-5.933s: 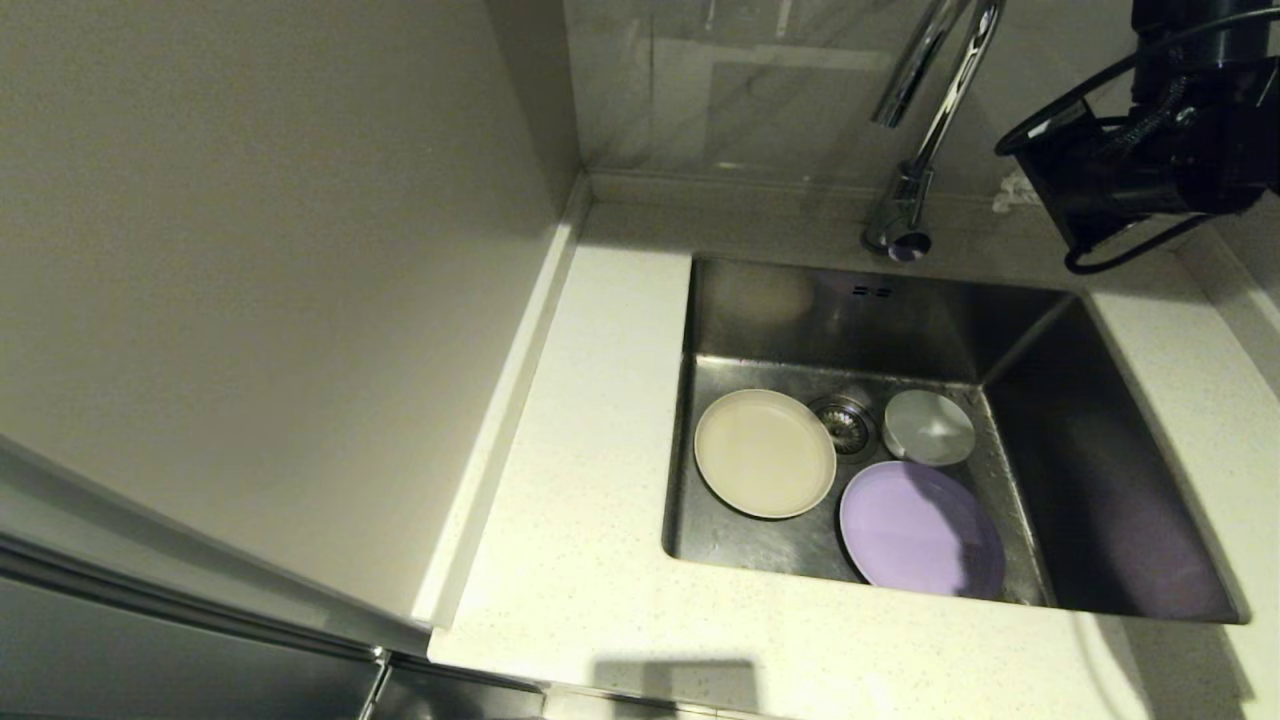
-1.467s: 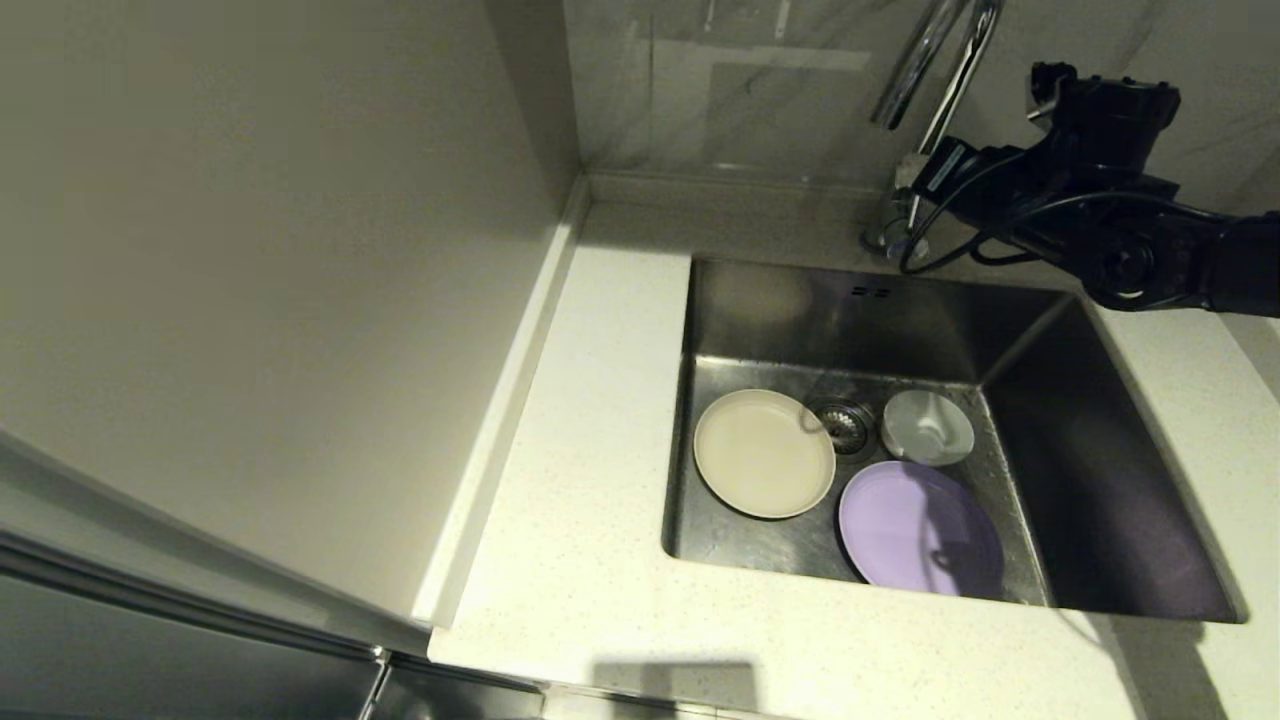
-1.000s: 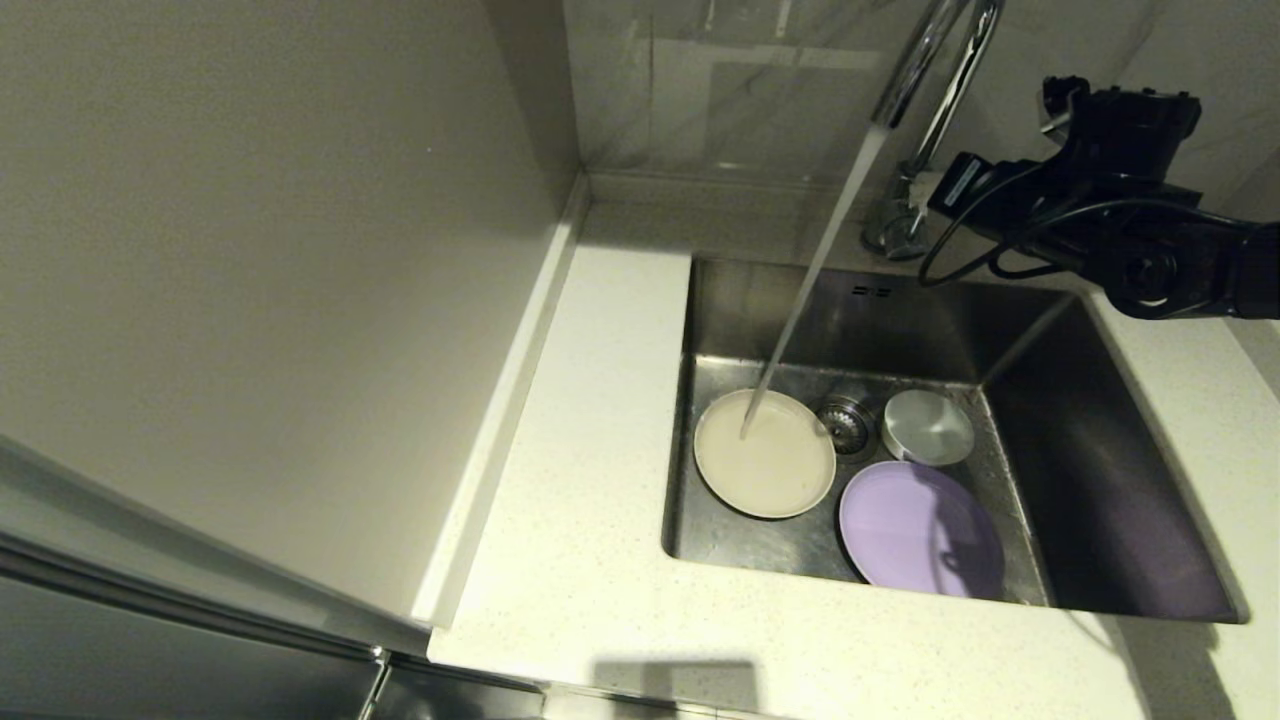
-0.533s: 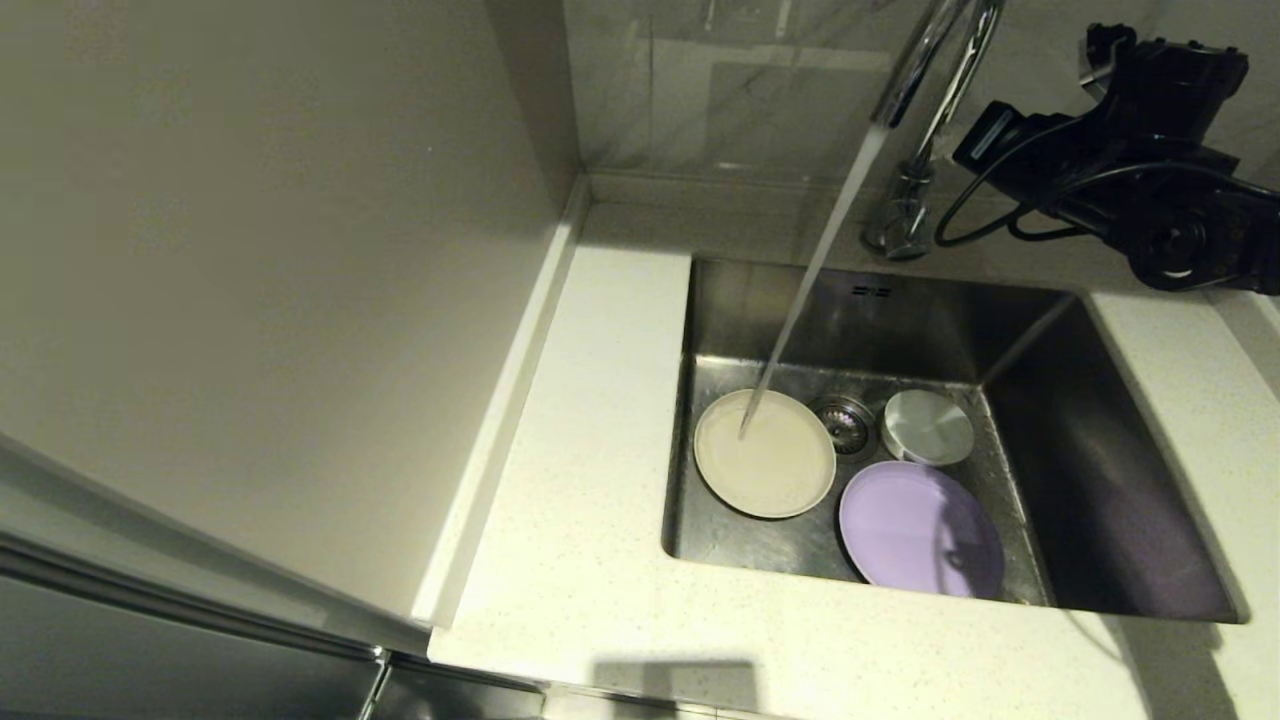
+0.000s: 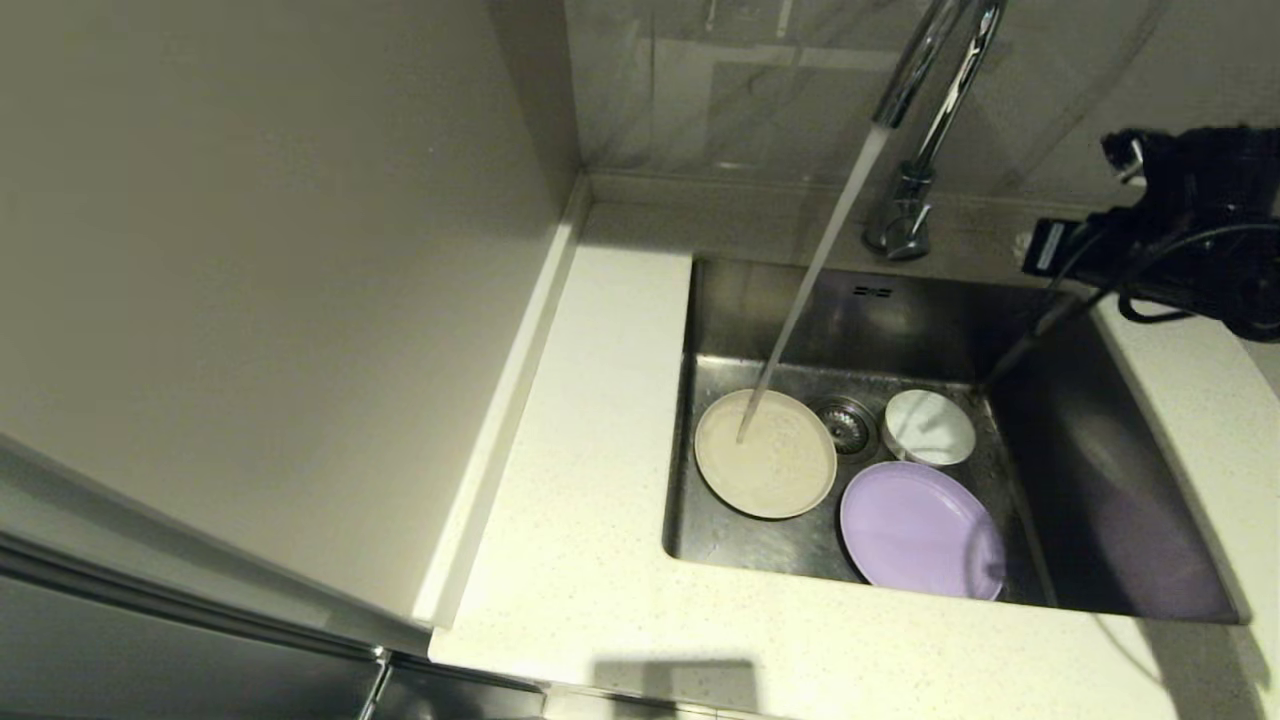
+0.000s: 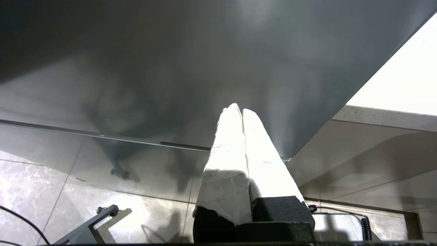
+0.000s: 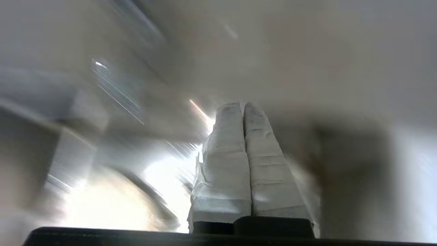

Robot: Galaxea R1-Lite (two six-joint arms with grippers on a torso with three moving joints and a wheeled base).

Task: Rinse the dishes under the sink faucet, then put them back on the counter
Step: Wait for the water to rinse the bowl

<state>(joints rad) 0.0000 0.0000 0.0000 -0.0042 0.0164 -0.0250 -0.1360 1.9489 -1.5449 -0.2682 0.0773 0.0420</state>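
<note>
Sink point(image 5: 1090, 520) with two plates, one bowl point(image 5: 930, 428)

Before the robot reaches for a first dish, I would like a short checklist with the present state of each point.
1. Water runs from the faucet: ok, the stream lands on the cream plate.
2. All three dishes lie in the sink: ok, cream plate, white bowl and purple plate rest apart on its floor.
3. Bowl and purple plate under the stream: not ok, the water misses both.
4. Right tool free: ok, fingers pressed together, holding nothing, up by the sink's far right corner.
5. Left tool out of the way: ok, shut and empty, parked away from the sink.
6. Counter has room for dishes: ok.
</note>
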